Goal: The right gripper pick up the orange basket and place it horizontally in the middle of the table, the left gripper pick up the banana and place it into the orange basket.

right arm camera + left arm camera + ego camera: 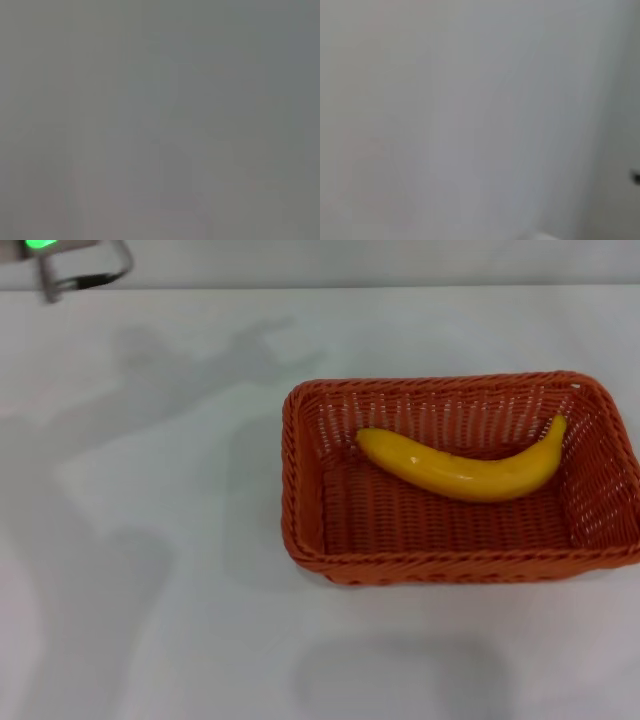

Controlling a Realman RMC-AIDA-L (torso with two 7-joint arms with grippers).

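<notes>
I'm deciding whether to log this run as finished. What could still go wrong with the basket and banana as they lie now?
The basket sits toward the right of the table, its right rim running out of the head view, so it may be judged off-centre. The banana lies inside, its thin end up against the far right wall; a bump could shift it. One pincer shows at the top-left corner of the head view, besides shadows on the table, so an arm passing back low might clip the rim.

Banana (462,468) inside orange basket (303,480)

The banana (462,467) lies in the orange basket (300,480), right on the table (150,540)
</notes>
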